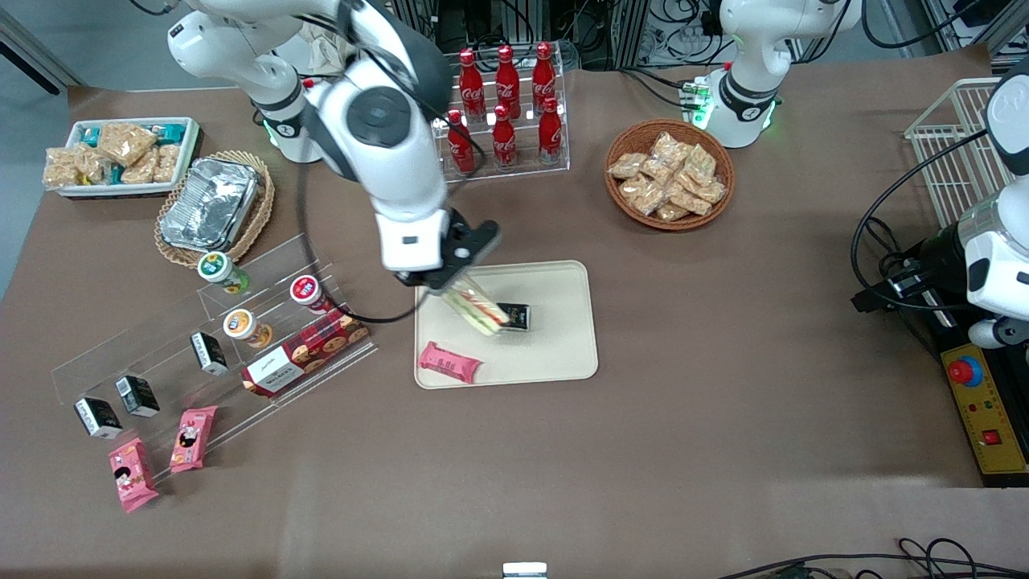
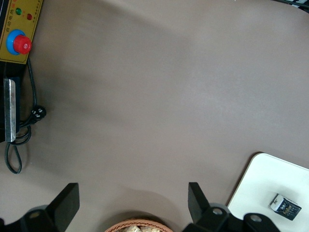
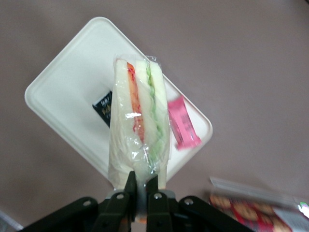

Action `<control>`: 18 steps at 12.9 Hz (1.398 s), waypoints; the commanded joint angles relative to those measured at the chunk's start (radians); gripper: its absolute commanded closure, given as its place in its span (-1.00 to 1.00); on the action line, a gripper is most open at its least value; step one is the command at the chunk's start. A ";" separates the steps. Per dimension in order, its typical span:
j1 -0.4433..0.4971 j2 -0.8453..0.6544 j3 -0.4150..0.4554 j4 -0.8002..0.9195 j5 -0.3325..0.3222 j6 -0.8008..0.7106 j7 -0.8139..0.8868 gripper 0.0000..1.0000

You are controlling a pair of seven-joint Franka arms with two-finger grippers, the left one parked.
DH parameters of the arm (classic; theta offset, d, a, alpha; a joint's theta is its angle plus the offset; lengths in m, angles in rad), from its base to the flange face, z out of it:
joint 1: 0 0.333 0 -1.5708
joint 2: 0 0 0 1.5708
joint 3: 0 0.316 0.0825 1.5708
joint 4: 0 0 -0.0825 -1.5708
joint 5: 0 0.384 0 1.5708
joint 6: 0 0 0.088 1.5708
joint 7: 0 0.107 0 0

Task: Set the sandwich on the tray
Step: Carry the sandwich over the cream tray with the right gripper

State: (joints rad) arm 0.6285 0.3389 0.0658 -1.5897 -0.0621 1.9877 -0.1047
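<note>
Dangling above the tray (image 1: 563,322), the sandwich (image 3: 137,130) is hanging from the hand (image 3: 141,186), whose fingers are pinching tight on one wrapped end. It is looking light, soft and crushable in its slippery film, so the bread's firmer edge is probably the safer place to hold.

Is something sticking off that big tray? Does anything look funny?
No: the pink snack packet lies wholly on the tray. The gripper holds the sandwich by one end above the tray, beside a small black packet.
</note>
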 commanded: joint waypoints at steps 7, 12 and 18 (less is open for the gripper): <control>0.042 0.232 -0.020 0.025 -0.217 0.258 0.016 1.00; 0.100 0.278 -0.018 0.025 -0.385 0.292 0.207 1.00; 0.088 0.311 -0.015 0.025 -0.430 0.326 0.281 0.46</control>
State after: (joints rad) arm 0.7291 0.6387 0.0502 -1.5874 -0.4728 2.3037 0.1574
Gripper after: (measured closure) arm 0.885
